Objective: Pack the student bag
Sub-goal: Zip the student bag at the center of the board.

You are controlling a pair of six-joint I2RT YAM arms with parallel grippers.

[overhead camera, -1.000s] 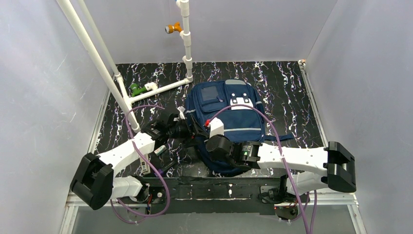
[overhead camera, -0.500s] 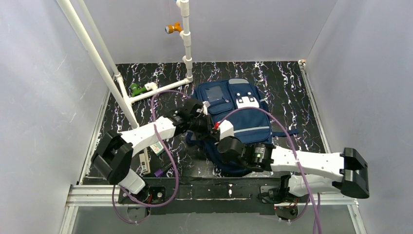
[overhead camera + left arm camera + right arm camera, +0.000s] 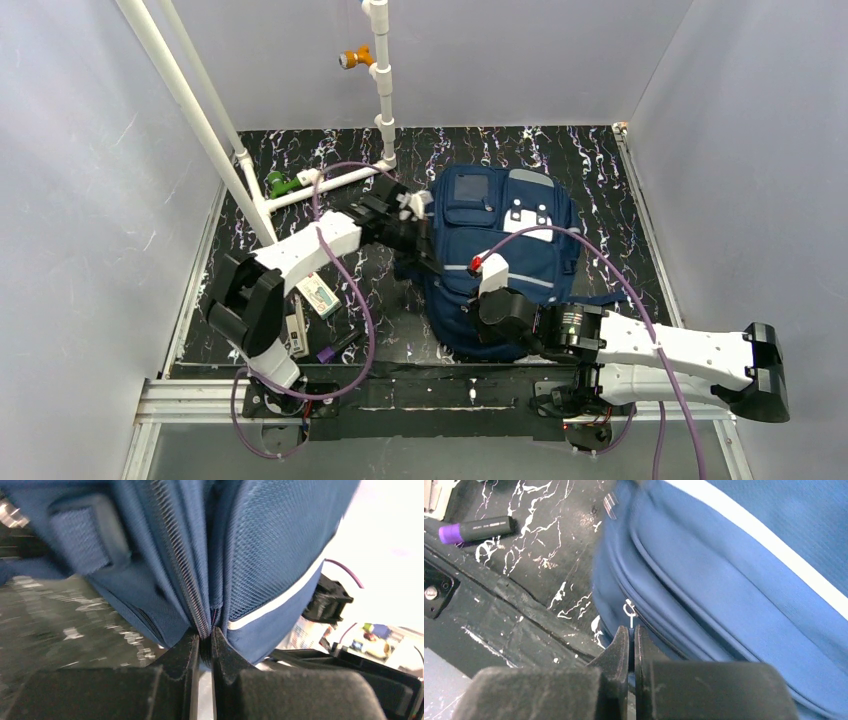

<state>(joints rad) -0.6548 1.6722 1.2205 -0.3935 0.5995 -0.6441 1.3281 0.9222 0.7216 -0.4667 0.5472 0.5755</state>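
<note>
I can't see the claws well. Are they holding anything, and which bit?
Left gripper pinches the navy backpack at its zip seam. Right gripper is shut just below a small zip ring, probably gripping its pull.

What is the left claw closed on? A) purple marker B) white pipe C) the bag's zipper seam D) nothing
C: the left wrist view shows the left claw pinched shut on the student bag at its zipper seam; the purple marker lies untouched on the table.
</note>
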